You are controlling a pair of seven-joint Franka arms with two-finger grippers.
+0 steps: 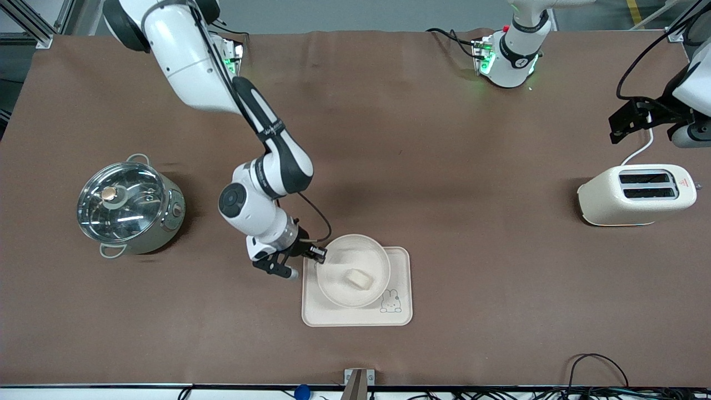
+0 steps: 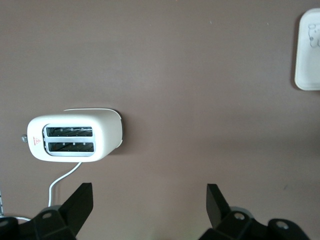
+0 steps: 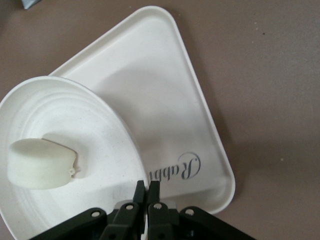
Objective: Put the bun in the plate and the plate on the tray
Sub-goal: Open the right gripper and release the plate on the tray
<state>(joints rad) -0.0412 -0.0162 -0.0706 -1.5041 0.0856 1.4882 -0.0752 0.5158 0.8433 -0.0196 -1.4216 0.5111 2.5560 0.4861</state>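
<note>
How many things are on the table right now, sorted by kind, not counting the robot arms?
Bread: 1, the bun
Dishes: 1, the plate
Trays: 1, the tray
Pots: 1, the lidded pot
Toasters: 1, the toaster
Total: 5

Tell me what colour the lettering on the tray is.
Dark grey script on the cream tray, reading "Rabbit" as far as it shows beside the plate; clearest in the right wrist view.

Bun [image 1: 358, 279] in plate [image 1: 340, 294], plate over tray [image 1: 400, 319], between pot [image 1: 129, 204] and toaster [image 1: 636, 195].
</note>
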